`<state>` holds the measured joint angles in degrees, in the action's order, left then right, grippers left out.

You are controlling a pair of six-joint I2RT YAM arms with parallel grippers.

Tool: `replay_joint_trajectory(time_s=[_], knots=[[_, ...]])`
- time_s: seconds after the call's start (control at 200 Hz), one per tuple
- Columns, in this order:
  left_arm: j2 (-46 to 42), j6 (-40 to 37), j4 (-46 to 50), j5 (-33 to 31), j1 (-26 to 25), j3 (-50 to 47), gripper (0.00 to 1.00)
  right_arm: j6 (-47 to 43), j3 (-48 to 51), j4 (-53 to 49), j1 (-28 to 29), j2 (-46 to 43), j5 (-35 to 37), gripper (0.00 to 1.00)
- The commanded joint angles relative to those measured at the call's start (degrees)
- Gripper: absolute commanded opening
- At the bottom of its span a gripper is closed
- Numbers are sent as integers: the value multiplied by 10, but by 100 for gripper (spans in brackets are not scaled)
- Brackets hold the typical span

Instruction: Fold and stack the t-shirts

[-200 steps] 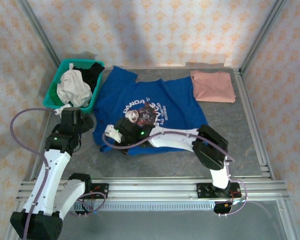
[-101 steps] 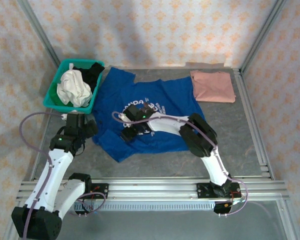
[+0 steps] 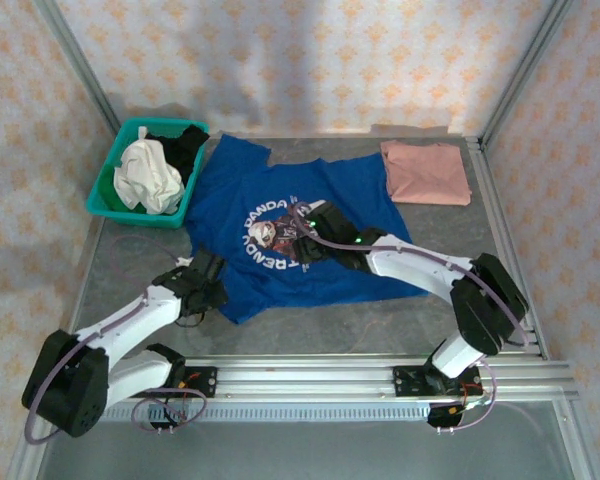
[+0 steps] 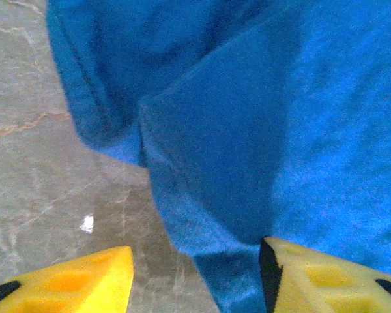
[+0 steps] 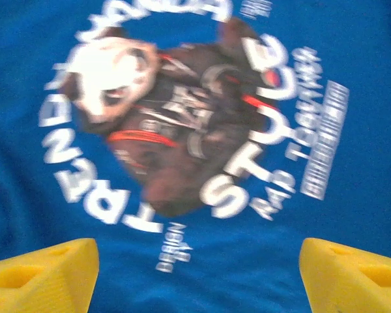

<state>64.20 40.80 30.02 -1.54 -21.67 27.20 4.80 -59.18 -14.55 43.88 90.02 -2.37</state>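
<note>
We see the left gripper [image 4: 195,277] half open, its jaws straddling the edge of the blue t-shirt [image 4: 300,130], gripping nothing; the right gripper [image 5: 199,267] hangs wide open above the panda graphic [image 5: 176,124].

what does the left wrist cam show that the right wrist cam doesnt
Left wrist, not right wrist: bare grey table beside a creased edge of the blue t-shirt, with the left gripper open, one finger over the table and the other over the cloth.
Right wrist, not left wrist: the shirt's round chest graphic with white lettering, under the open right gripper.
Both: the blue cloth, with that arm's own yellow-fingered gripper at the bottom edge of the picture.
</note>
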Motion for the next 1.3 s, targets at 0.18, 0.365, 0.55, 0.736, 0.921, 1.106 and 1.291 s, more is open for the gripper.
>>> replay_joint_trajectory(time_s=[0.18,0.365,0.55,0.736,0.921,1.106,1.291], knots=[[63,21,-84,-13,-9,21,14,45,58,20,-20,-61,42,81],[48,35,-29,-4,-19,40,0,56,75,9,-23,-76,65,82],[-124,103,146,-60,-96,92,0,102,58,-50,-24,-86,123,85],[-197,159,261,-53,-140,118,0,140,64,-51,-25,-82,145,87],[-291,190,229,10,-158,87,7,145,58,-58,-54,-45,171,88],[-289,167,191,12,-158,91,60,109,-19,-64,-136,12,183,88],[-156,82,193,-15,-154,199,67,72,-177,-108,-248,144,235,87]])
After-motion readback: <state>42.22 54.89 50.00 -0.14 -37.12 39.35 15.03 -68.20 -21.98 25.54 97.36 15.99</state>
